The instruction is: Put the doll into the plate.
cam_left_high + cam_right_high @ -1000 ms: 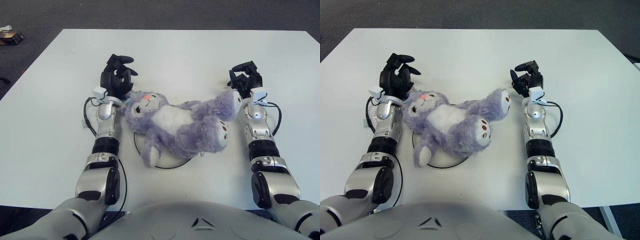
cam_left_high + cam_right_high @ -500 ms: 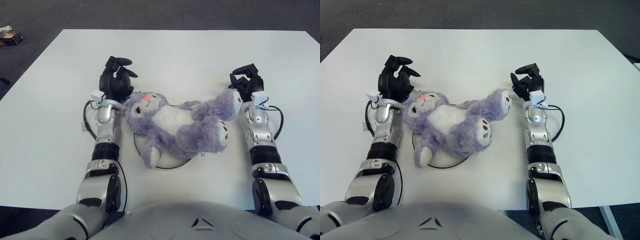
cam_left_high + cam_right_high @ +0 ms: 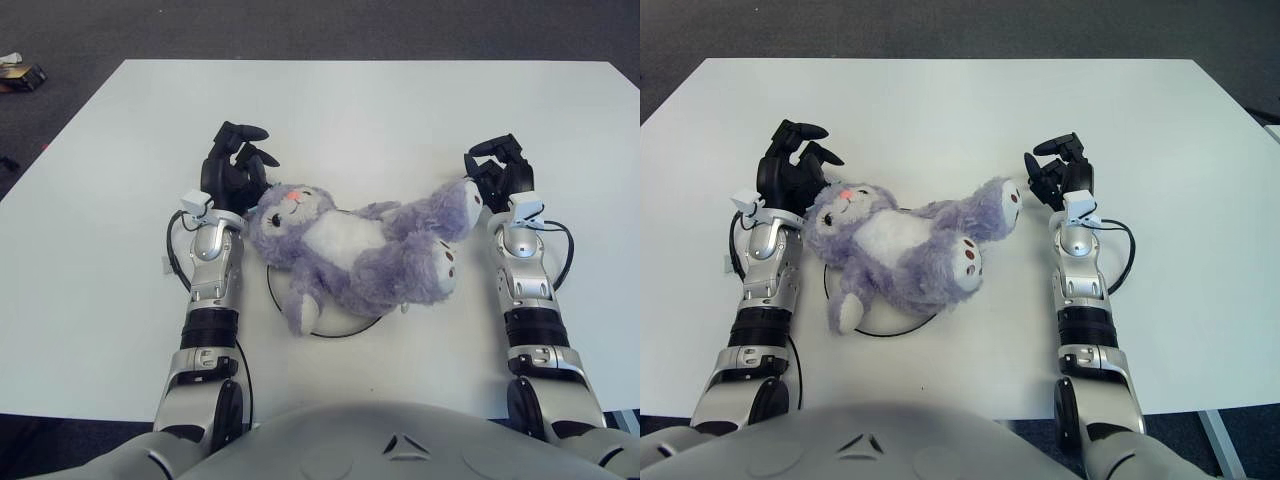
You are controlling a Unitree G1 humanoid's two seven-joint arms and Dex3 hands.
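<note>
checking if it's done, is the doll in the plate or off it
In. The doll lies on its back over the plate, whose rim shows under it; one leg overhangs toward the right hand.

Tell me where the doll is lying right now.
The doll lies near the table's front middle, its body over the plate; the left hand shows by its head, the right hand by its raised foot.

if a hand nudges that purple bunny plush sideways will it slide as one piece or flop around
The purple bunny plush would probably flop: its limbs splay loosely and the body sags over the plate rim. Its fuzzy fabric likely drags rather than slides on the white table. It looks light for its bulk, so it should not roll. Left hand and right hand hold nothing.
</note>
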